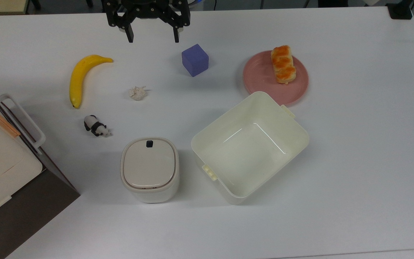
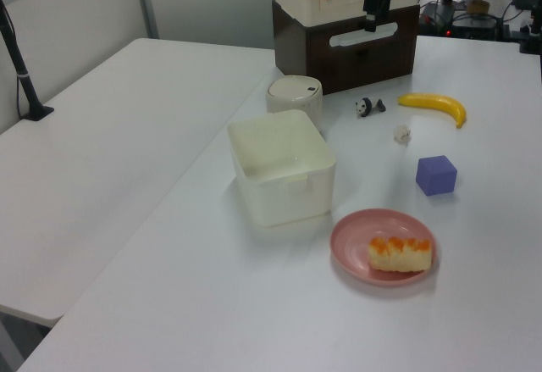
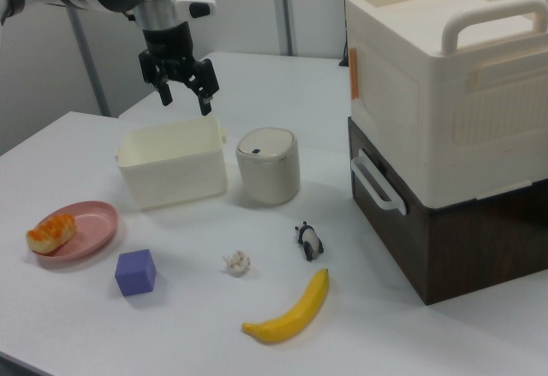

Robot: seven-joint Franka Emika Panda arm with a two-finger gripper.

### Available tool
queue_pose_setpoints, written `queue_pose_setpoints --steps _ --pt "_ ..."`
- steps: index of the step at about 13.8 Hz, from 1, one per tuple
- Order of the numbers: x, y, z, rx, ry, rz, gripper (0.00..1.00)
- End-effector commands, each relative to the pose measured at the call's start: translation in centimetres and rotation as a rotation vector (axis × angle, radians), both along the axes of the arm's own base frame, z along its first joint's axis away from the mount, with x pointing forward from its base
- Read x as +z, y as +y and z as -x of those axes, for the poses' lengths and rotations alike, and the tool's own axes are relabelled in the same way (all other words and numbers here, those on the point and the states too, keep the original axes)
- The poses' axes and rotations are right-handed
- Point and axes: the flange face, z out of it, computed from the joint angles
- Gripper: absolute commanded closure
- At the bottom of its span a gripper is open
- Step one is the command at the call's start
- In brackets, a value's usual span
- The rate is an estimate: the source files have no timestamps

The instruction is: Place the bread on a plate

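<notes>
In the top view the bread (image 1: 283,64) lies on the pink plate (image 1: 261,81), set along the plate's upper right part with one end reaching the rim, so the task looks done: nothing seems left but for the arm to stay clear. The gripper (image 1: 152,36) hangs at the top edge of the top view, well apart from the plate and to the top view's left of the purple cube (image 1: 194,60); its two fingers stand wide apart and hold nothing. The white table (image 1: 354,144) also bears a banana (image 1: 80,77), a small crumpled white scrap (image 1: 137,92), a toy panda (image 1: 96,126), a lidded cream bin (image 1: 150,169) and an open cream tub (image 1: 251,145) whose corner sits just beside the plate. In the left view the bread (image 2: 400,253) rests flat on the plate (image 2: 356,241) near the front of the table, with the tub (image 2: 282,166) just beside it on the left view's left, and a second white table (image 2: 102,160) adjoins the first; a stacked cream and brown box (image 2: 343,16) stands at the far end, and clutter of cables and stands fills the background. In the right view the gripper (image 3: 183,93) hangs spread and empty above the tub (image 3: 171,170), the bread (image 3: 51,232) sits on the plate (image 3: 90,222) at the right view's left, and pale partition walls with metal posts close the room behind.
</notes>
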Motion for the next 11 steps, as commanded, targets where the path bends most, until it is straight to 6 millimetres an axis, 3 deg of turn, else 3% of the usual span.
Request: queue_pose_setpoints --steps 1,11 --pt "0.18 0.19 0.52 -0.099 0.022 -0.031 0.00" --pt "0.10 0.30 0.46 -0.091 0.021 -0.032 0.00"
